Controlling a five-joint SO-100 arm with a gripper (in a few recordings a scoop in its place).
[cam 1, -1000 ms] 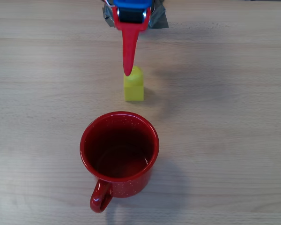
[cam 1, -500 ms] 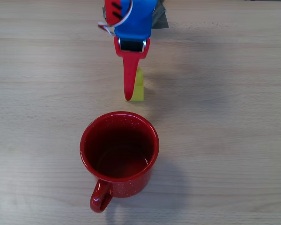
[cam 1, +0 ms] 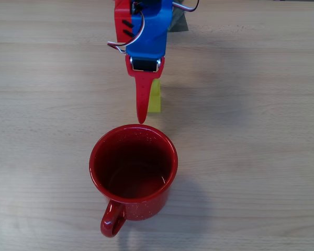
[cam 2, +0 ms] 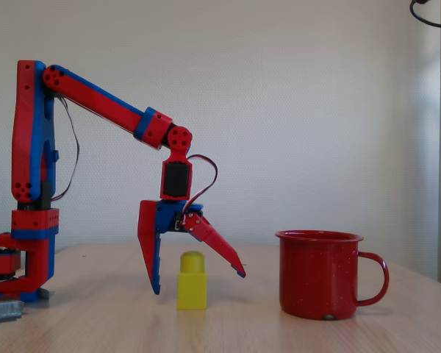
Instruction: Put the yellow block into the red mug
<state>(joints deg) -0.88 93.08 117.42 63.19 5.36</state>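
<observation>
now hand (cam 2: pixel 198 283) wide open, straddling yellow block (cam 2: pixel 192 281), holding nothing.

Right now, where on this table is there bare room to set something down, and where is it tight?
Bare wood lies left and right of the red mug and the claw, out to both side edges of the overhead view. It is crowded down the middle: the open claw straddles the yellow block, just behind the mug's rim.
</observation>
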